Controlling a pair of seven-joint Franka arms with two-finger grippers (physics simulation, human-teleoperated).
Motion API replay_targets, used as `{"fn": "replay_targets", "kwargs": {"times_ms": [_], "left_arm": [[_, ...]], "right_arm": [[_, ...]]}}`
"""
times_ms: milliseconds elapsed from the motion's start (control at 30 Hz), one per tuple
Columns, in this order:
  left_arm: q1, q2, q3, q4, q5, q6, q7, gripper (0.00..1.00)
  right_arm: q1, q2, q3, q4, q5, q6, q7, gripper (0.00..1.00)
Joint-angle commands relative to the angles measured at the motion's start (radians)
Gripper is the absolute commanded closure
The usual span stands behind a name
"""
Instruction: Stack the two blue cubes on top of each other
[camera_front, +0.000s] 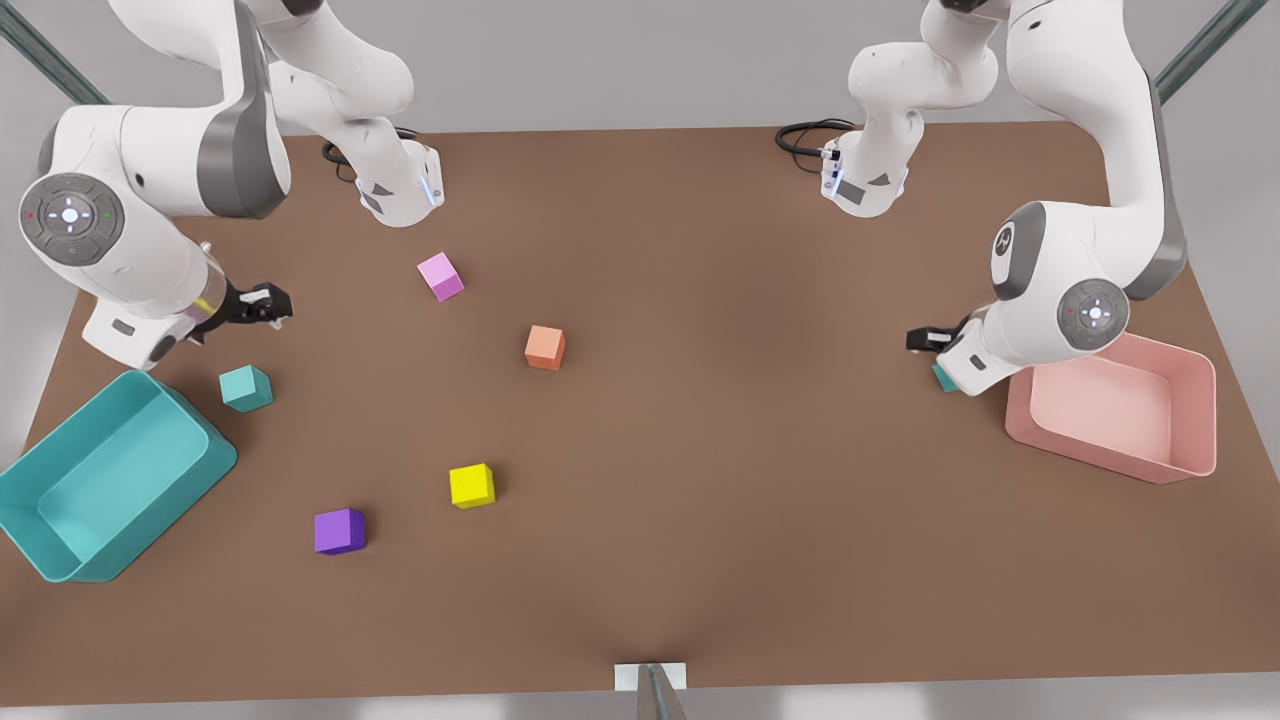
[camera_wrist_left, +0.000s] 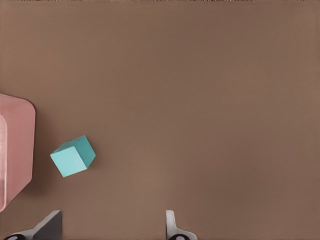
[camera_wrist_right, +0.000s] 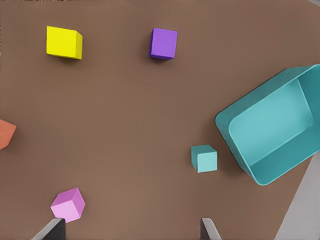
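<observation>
One teal blue cube (camera_front: 246, 388) (camera_wrist_right: 204, 158) rests beside the teal bin at the front view's left. My right gripper (camera_front: 265, 303) (camera_wrist_right: 132, 226) hovers open above the table a little behind it, holding nothing. The other teal cube (camera_front: 943, 377) (camera_wrist_left: 73, 156) lies next to the pink bin at the front view's right, mostly hidden there by the arm's hand. My left gripper (camera_front: 925, 340) (camera_wrist_left: 112, 221) is open and empty over the table close beside this cube, not around it.
A teal bin (camera_front: 60, 545) sits at the front view's left and a pink bin (camera_front: 1190, 440) at its right. Loose pink (camera_front: 440, 276), orange (camera_front: 545, 347), yellow (camera_front: 472, 486) and purple (camera_front: 339, 531) cubes lie between them on the brown table.
</observation>
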Motion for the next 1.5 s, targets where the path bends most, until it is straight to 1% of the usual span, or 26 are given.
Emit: {"fn": "replay_targets", "kwargs": {"times_ms": [0, 67, 100, 167, 267, 333, 367, 400, 433, 533, 600, 667, 733, 867, 967, 1067, 1167, 1267, 1367, 1467], "left_arm": [[0.0, -0.001, 0.0, 0.0, 0.001, 0.026, -0.008, 0.0], [0.0, -0.001, 0.0, 0.0, 0.001, 0.026, -0.008, 0.0], [0.0, -0.001, 0.0, 0.0, 0.001, 0.026, -0.008, 0.0], [0.0, -0.001, -0.002, 0.0, 0.001, 0.026, -0.008, 0.0], [0.004, 0.022, 0.0, 0.004, -0.001, 0.027, -0.013, 0.0], [0.004, 0.022, 0.0, 0.004, 0.001, 0.027, -0.012, 0.0], [0.004, 0.022, 0.0, 0.004, 0.001, 0.027, -0.012, 0.0], [0.004, 0.022, 0.0, 0.004, 0.001, 0.027, -0.012, 0.0], [0.004, 0.022, 0.0, 0.004, 0.001, 0.027, -0.012, 0.0], [0.006, 0.022, 0.0, 0.004, 0.001, 0.027, -0.012, 0.0], [0.006, 0.022, 0.0, 0.004, 0.001, 0.027, -0.012, 0.0], [0.006, 0.022, 0.0, 0.004, 0.001, 0.027, -0.012, 0.0], [0.006, 0.022, 0.0, 0.004, -0.001, 0.027, -0.012, 0.0], [0.006, 0.022, 0.0, 0.004, -0.001, 0.027, -0.012, 0.0], [0.006, 0.022, 0.0, 0.004, -0.001, 0.027, -0.012, 0.0], [0.006, 0.022, 0.0, 0.004, -0.001, 0.027, -0.012, 0.0], [0.008, 0.022, 0.0, 0.004, -0.001, 0.027, -0.012, 0.0], [0.006, 0.022, 0.0, 0.004, -0.001, 0.027, -0.012, 0.0], [0.006, 0.022, 0.0, 0.004, -0.001, 0.027, -0.012, 0.0], [0.006, 0.022, 0.0, 0.002, -0.001, 0.027, -0.012, 0.0]], "right_arm": [[-0.003, 0.005, -0.003, -0.001, 0.0, 0.055, -0.244, 0.0], [-0.003, 0.096, -0.006, 0.045, -0.019, 0.045, -0.257, 0.0], [-0.004, 0.137, -0.009, 0.042, -0.023, 0.058, -0.264, 0.0], [-0.061, 0.196, -0.01, 0.033, -0.071, 0.145, -0.335, 0.0], [-0.113, 0.268, -0.009, 0.032, -0.066, 0.196, -0.414, 0.0], [-0.194, 0.291, -0.007, 0.001, -0.063, 0.304, -0.865, 0.0], [-0.211, 0.3, -0.007, 0.001, -0.053, 0.306, -1.028, 0.0], [-0.225, 0.305, -0.007, -0.002, -0.022, 0.305, -1.171, 0.0], [-0.23, 0.306, -0.007, -0.01, -0.016, 0.306, -1.214, 0.0], [-0.242, 0.282, -0.007, -0.091, -0.013, 0.325, -1.218, 0.0], [-0.263, 0.275, -0.007, -0.116, -0.013, 0.328, -1.218, 0.0], [-0.299, 0.282, -0.007, -0.177, -0.008, 0.424, -1.217, 0.0], [-0.326, 0.283, -0.007, -0.221, 0.013, 0.463, -1.217, 0.0], [-0.337, 0.268, -0.012, -0.261, 0.027, 0.464, -1.2, 0.0], [-0.383, 0.259, -0.012, -0.344, 0.03, 0.529, -1.156, 0.0], [-0.398, 0.259, -0.012, -0.363, 0.044, 0.539, -1.145, 0.0], [-0.42, 0.233, -0.013, -0.438, 0.064, 0.61, -1.019, 0.0], [-0.444, 0.226, -0.013, -0.481, 0.087, 0.65, -1.011, 0.0], [-0.451, 0.182, -0.015, -0.542, 0.098, 0.697, -0.965, 0.0], [-0.454, 0.162, -0.015, -0.574, 0.101, 0.714, -0.827, 0.0]]}}
